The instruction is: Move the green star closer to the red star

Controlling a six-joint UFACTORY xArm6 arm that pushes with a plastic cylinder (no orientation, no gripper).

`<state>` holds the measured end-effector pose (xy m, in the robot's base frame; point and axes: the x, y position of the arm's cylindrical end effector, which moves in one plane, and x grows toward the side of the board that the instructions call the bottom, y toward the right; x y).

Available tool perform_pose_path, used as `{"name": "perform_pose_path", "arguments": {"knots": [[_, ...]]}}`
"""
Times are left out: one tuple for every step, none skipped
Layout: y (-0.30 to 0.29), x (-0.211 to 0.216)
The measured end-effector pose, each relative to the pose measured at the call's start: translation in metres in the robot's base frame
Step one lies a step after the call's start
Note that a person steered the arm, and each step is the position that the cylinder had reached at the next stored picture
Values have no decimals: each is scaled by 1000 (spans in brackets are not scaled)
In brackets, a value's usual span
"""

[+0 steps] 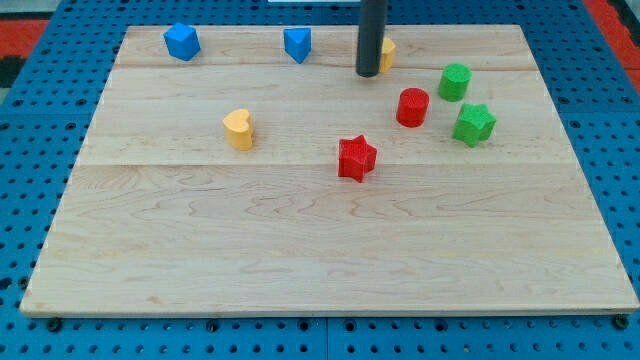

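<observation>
The green star (474, 124) lies at the view's right on the wooden board (320, 250). The red star (356, 158) lies near the board's middle, to the left of and below the green star. A red cylinder (412, 107) stands between them, a little higher. My tip (367, 74) is near the view's top, above the red star and to the upper left of the green star. It touches neither star. It partly hides a yellow block (387, 54) behind it.
A green cylinder (454, 81) stands just above the green star. A yellow heart (238, 129) lies at the left of middle. A blue block (181, 41) and a second blue block (297, 44) sit along the top edge.
</observation>
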<state>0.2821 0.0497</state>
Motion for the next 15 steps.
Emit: {"name": "perform_pose_path", "arguments": {"knots": [[8,-23],[81,-42],[136,-42],[149,-36],[216,-37],[225,-37],[219,-37],[214,-37],[210,-37],[185,-33],[172,-2],[158,67],[129,137],[113,179],[35,179]]}}
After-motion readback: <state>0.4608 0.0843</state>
